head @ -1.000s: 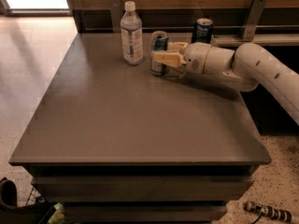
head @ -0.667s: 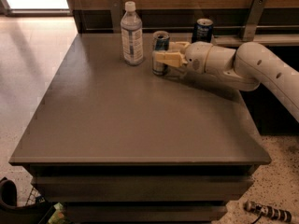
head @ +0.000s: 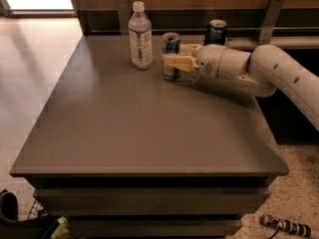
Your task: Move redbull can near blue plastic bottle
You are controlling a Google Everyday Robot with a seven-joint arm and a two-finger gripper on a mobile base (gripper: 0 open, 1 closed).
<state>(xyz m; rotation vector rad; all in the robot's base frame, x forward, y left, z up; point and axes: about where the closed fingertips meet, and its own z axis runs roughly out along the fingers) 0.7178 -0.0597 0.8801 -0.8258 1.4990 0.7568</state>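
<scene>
The redbull can (head: 170, 45), slim with blue and silver panels, stands upright on the grey table (head: 139, 128) at the back. It is a short way right of the blue plastic bottle (head: 140, 36), a clear bottle with a white cap; the two do not touch. My gripper (head: 180, 57) reaches in from the right on a white arm (head: 259, 73). Its cream fingers (head: 175, 62) sit on either side of the can, the near one across the can's front, and they are opening to release it.
A darker navy-blue can (head: 215, 32) stands at the table's back right, behind my arm. A wood wall panel with metal brackets (head: 271, 14) runs along the back. The table edges drop to the floor at the left and front. Cables lie on the floor below.
</scene>
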